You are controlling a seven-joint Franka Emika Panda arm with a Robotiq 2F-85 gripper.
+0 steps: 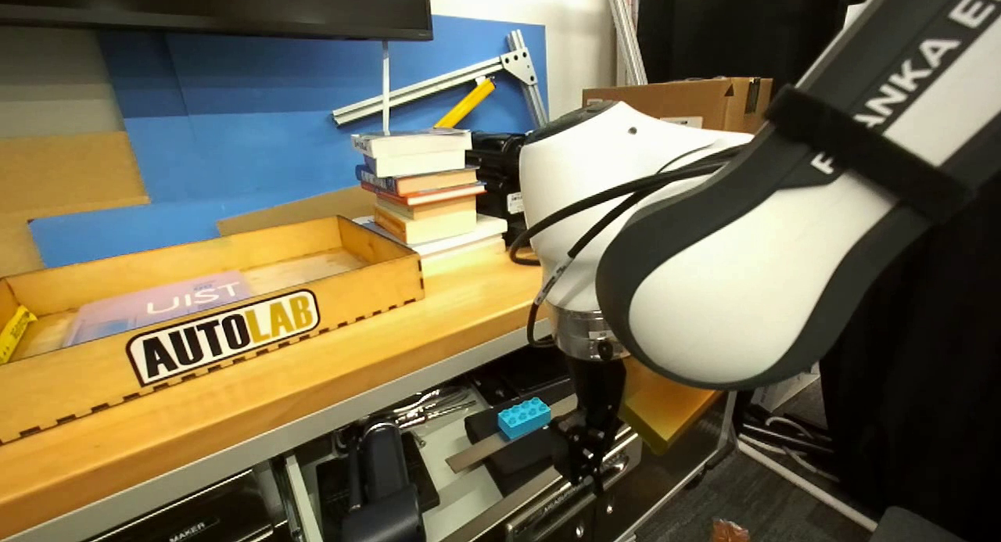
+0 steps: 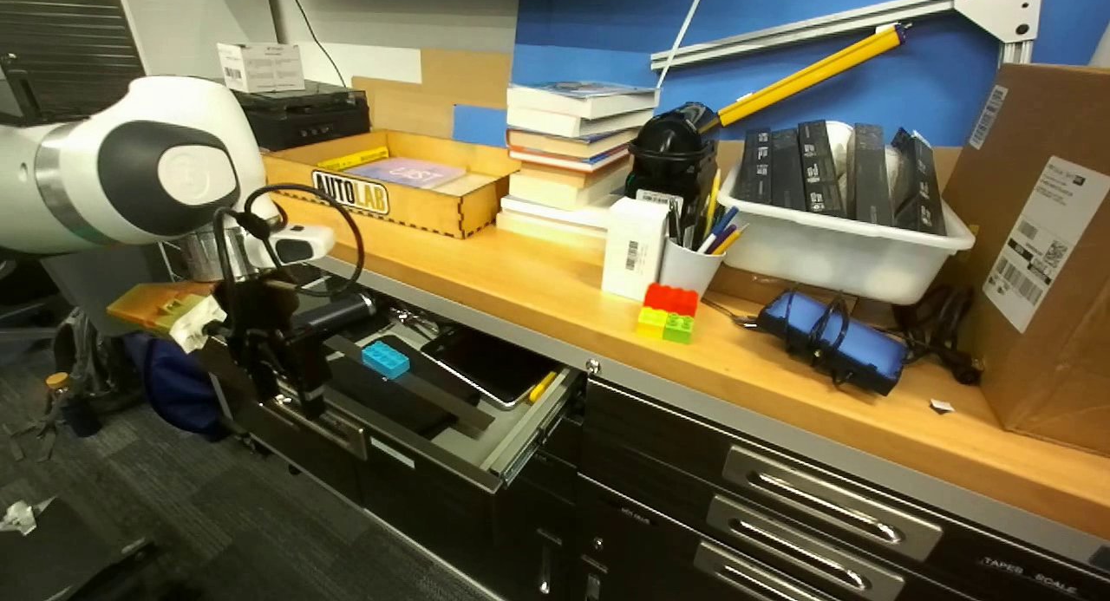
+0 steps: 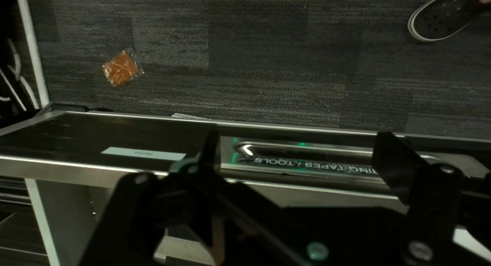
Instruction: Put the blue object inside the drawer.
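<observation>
The blue object (image 1: 524, 418), a light-blue toy brick, lies inside the open drawer on top of dark flat items; it also shows in an exterior view (image 2: 386, 359). The drawer (image 2: 473, 480) is pulled out, with its dark front and silvery bar handle (image 3: 307, 152). My gripper (image 3: 299, 151) is open and empty at the drawer front. In the wrist view its two fingers stand apart, with the handle between them. In both exterior views the gripper (image 1: 590, 472) points down at the front edge (image 2: 299, 401). Whether it touches the handle I cannot tell. The blue object is out of the wrist view.
The wooden worktop (image 2: 486, 263) overhangs the drawer's back. On it stand the AUTOLAB tray (image 1: 367, 292), a stack of books (image 1: 426, 186), a red, yellow and green brick block (image 2: 668, 310) and a white bin (image 2: 850, 254). A dark tool (image 1: 383, 479) lies in the drawer. A shoe (image 3: 445, 16) is on the floor.
</observation>
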